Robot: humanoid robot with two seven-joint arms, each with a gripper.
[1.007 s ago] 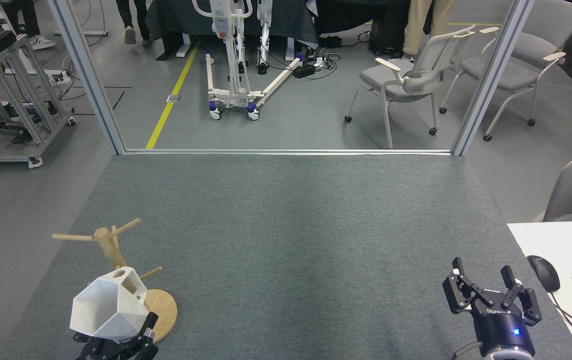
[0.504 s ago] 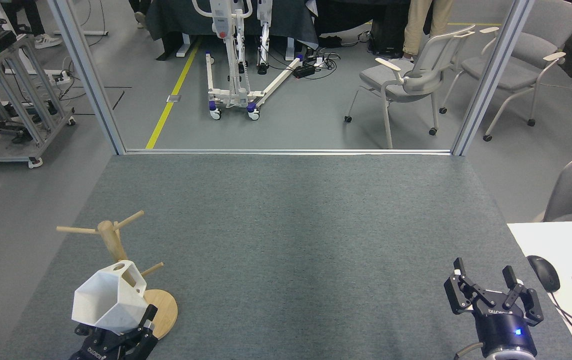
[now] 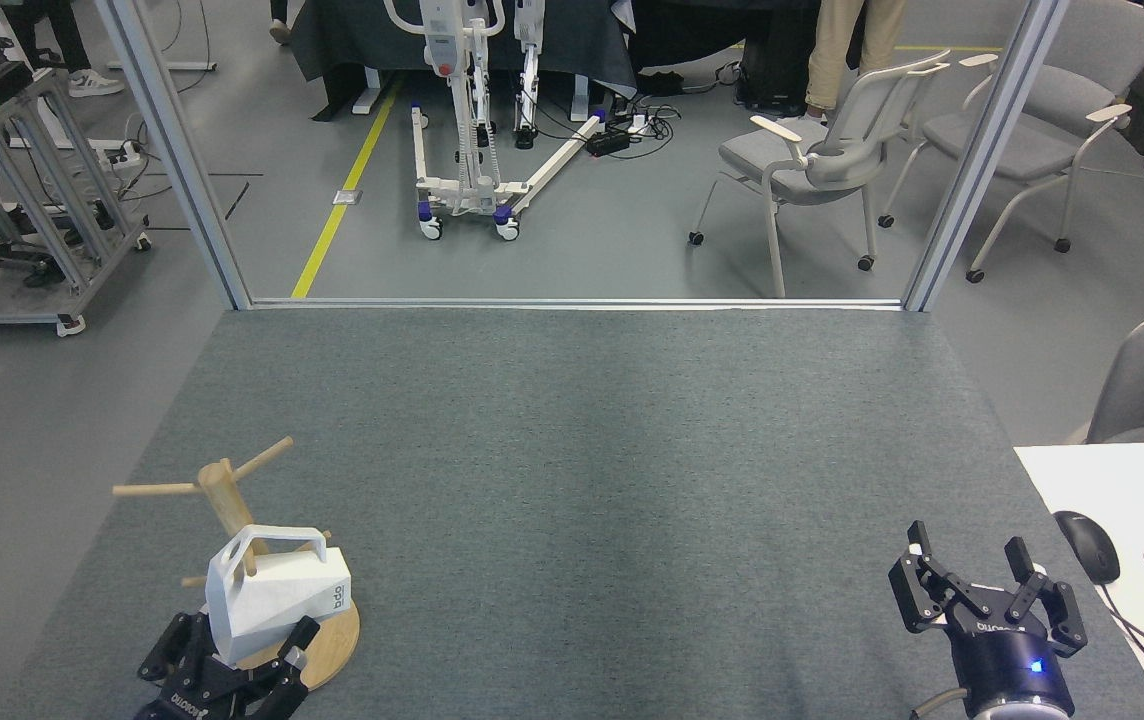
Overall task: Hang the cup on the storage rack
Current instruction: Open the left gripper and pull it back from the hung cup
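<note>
The cup [image 3: 277, 595] — white, matte, faceted, with small dark lettering on its right face — sits against the storage rack [image 3: 232, 520], its angular loop handle uppermost around a thin peg. The rack is light wood — round flat base, upright post, pegs angled outward.

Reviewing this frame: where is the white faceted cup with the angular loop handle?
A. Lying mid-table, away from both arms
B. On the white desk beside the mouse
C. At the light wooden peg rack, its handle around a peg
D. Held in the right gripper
C: the white faceted cup sits against the light wooden peg rack, a peg passing through its handle, with the left gripper just below it.
</note>
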